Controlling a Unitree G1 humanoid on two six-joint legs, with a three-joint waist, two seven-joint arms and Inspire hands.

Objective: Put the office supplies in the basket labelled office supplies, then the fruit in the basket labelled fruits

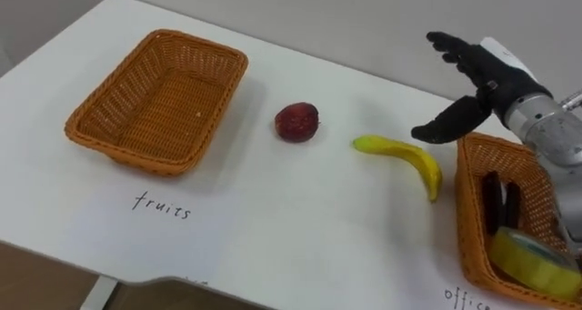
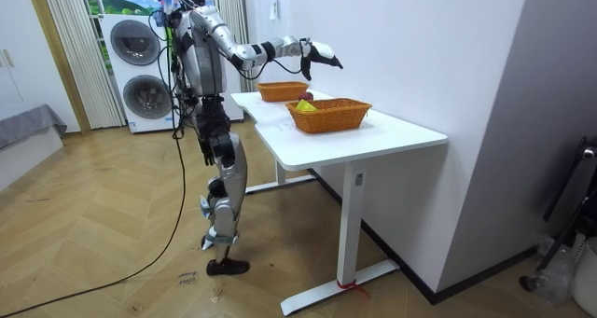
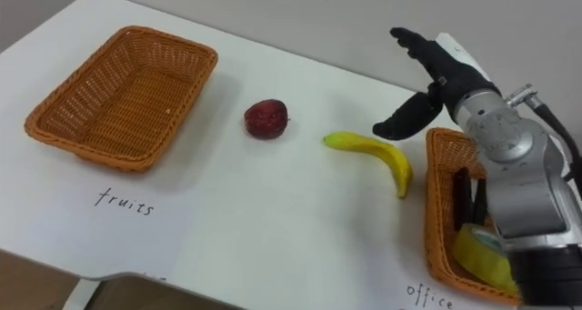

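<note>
Banana (image 1: 405,157) first: in the left eye view we see it lying on the white table (image 1: 300,237) just beside the left wall of the supplies basket (image 1: 466,201), its bent end nearest that basket, touched by nothing. We take it to be unsorted fruit, lying on the wrong side of the table. A dark red fruit (image 1: 296,122) sits farther left of the supplies basket, well apart from it. Farther left again stands the empty basket (image 1: 155,101), which we judge is meant for both fruits. Inside the supplies basket lie a yellow roll of tape (image 1: 532,260) and some dark, slim things (image 1: 498,201) that we cannot name. The right hand (image 1: 486,81) hangs above the far left corner of the supplies basket, fingers straight and spread, thumb well apart from them, holding nothing. Held that wide and so near the banana, we read it as readying a reach for it.

In the room view we find the robot standing upright at the table's edge, washing machines (image 2: 140,71) behind it. Its right arm is stretched out over the table, the hand raised clear of the tabletop.

The right eye view gives us the same layout. The hand is over the supplies basket's far rim, thumb pointing out above the banana without touching it.
</note>
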